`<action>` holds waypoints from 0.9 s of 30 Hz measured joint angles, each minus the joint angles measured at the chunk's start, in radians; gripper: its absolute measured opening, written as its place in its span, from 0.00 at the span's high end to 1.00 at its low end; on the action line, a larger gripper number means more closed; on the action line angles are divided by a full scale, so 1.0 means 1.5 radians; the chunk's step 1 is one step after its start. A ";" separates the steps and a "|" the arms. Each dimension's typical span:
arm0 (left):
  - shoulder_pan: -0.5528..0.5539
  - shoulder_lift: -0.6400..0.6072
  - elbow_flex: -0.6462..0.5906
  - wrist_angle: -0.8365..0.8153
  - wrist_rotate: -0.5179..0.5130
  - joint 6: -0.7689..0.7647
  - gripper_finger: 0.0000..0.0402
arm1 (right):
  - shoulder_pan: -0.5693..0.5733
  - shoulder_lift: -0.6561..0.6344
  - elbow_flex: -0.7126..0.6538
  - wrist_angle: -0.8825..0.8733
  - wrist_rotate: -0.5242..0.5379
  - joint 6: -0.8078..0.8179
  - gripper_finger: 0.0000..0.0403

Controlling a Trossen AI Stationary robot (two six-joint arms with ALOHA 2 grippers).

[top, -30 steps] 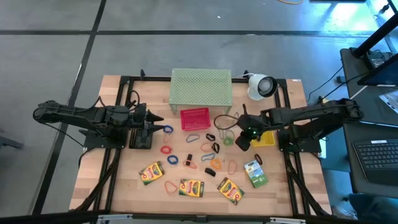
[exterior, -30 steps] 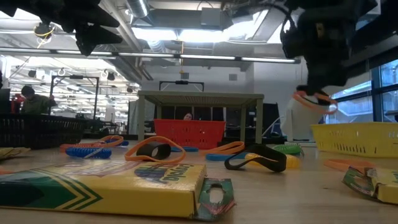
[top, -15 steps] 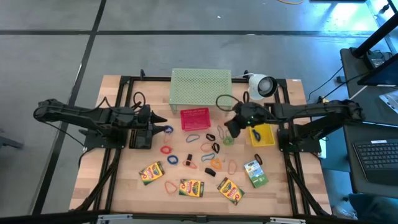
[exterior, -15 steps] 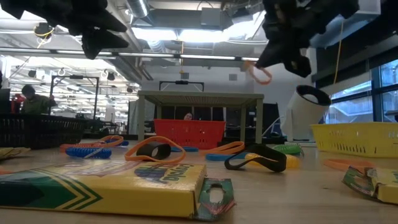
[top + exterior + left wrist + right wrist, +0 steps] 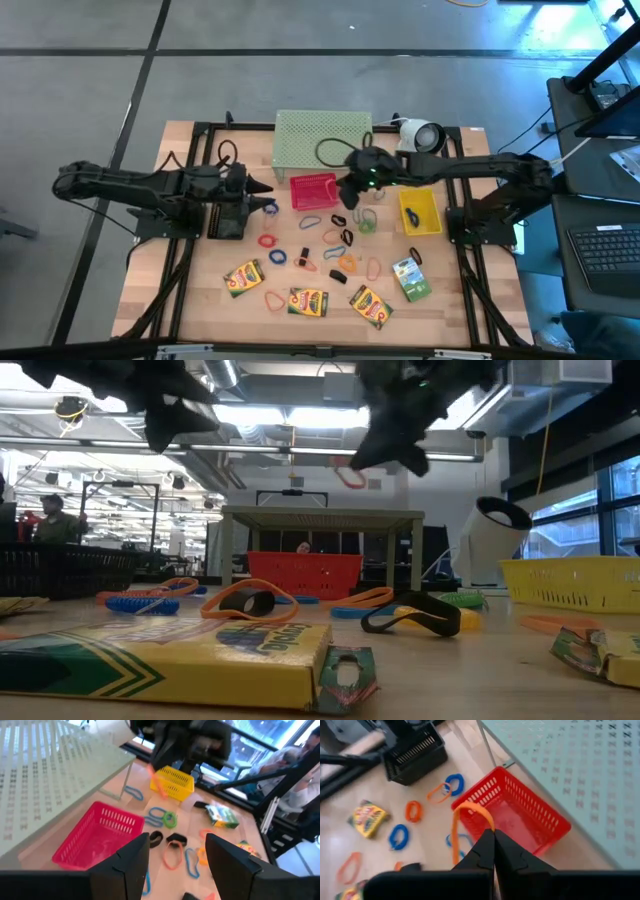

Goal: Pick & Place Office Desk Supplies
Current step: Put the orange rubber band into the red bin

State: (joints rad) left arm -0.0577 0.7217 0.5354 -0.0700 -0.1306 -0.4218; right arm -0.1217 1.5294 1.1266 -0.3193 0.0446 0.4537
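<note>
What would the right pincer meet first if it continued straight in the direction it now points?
Probably the red basket: the right pincer, shut on an orange rubber band, points down at its near rim, though depth is unclear.

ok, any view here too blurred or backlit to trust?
Low view: ceiling lights backlight both arms into silhouettes, and the near crayon box is soft. Left wrist view: the right gripper is motion-blurred. Right wrist view: the orange rubber band between its fingers and the red basket read clearly.

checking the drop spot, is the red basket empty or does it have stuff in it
Empty. The right wrist view looks into the red basket and shows only its bare floor. The orange rubber band hangs above it, pinched in the shut right gripper.
</note>
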 joint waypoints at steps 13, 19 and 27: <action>0.010 0.000 0.026 -0.004 0.002 0.009 0.52 | -0.005 0.174 0.130 -0.029 0.013 -0.111 1.00; 0.010 0.000 0.026 -0.004 0.001 0.010 0.52 | -0.006 0.199 0.132 -0.035 0.035 -0.146 1.00; 0.009 0.000 0.026 -0.005 0.000 0.012 0.52 | -0.005 0.221 0.132 -0.029 0.051 -0.174 1.00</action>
State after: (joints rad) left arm -0.0437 0.7219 0.5751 -0.0779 -0.1308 -0.4038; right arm -0.1291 1.8606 1.3243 -0.3622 0.1207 0.1923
